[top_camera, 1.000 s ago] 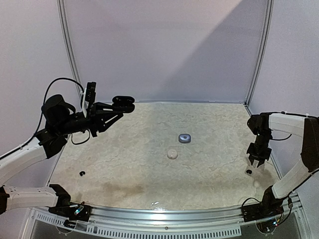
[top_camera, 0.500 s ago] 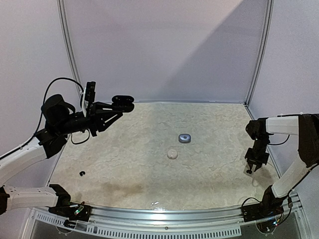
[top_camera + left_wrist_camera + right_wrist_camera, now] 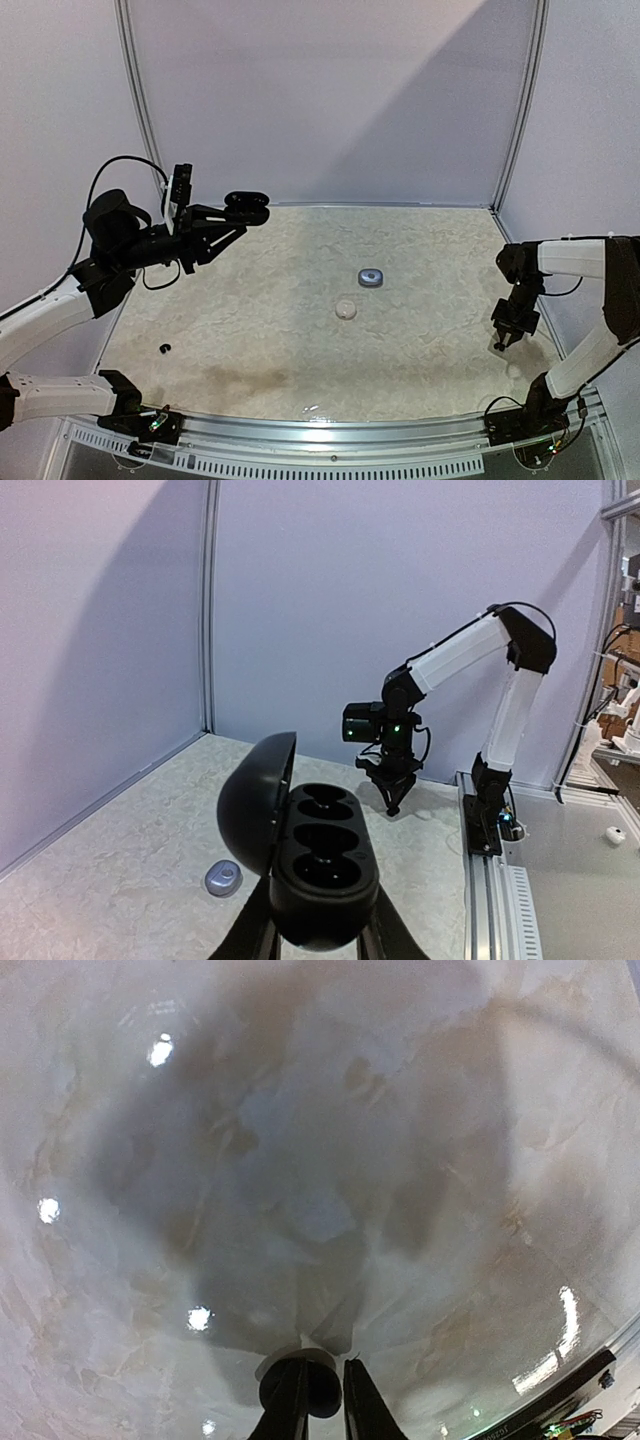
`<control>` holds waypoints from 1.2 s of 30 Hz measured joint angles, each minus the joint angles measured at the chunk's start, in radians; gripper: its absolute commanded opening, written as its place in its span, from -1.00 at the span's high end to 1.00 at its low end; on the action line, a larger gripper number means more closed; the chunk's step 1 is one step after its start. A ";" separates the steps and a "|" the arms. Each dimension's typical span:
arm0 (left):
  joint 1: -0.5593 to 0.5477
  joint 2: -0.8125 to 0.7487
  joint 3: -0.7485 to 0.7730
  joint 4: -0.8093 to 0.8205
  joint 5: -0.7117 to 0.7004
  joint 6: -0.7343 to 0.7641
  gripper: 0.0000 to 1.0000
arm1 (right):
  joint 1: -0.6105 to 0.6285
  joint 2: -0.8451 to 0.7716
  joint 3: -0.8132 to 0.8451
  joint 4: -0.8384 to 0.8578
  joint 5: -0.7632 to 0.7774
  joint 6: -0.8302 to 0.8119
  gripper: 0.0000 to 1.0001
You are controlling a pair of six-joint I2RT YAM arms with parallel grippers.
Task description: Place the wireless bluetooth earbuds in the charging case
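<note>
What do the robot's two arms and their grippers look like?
Both arms have white tubular links joined by black joints. The left arm carries a looping black cable near its wrist. The right arm shows small green lights at the base. The left gripper and right gripper are black, with slim tapering fingers.

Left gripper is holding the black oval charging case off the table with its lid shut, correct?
No: the left gripper holds the black oval charging case off the table, but its lid is open, as the left wrist view shows.
</note>
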 measured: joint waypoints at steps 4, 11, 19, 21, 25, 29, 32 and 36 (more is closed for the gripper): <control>0.000 0.000 0.000 0.002 0.000 0.000 1.00 | -0.002 -0.017 -0.012 -0.002 -0.024 0.005 0.76; 0.000 0.000 0.000 0.007 0.000 0.000 1.00 | -0.002 -0.026 -0.021 -0.017 -0.064 0.007 0.73; 0.002 0.000 0.000 0.007 0.000 0.001 1.00 | -0.002 -0.033 -0.029 -0.032 -0.097 0.006 0.66; 0.002 0.000 0.000 0.007 0.000 0.001 1.00 | -0.002 -0.033 -0.032 -0.037 -0.105 0.005 0.66; 0.002 0.000 0.000 0.007 0.000 0.001 1.00 | -0.003 -0.034 -0.041 -0.036 -0.112 0.003 0.67; 0.002 0.000 0.000 0.007 -0.001 0.002 1.00 | -0.003 -0.042 -0.048 -0.027 -0.116 0.003 0.77; 0.002 0.000 0.000 0.007 0.000 0.004 1.00 | -0.003 -0.047 -0.053 -0.023 -0.121 0.003 0.79; 0.002 0.000 0.000 0.007 -0.001 0.004 1.00 | -0.003 -0.051 -0.056 -0.021 -0.123 0.003 0.87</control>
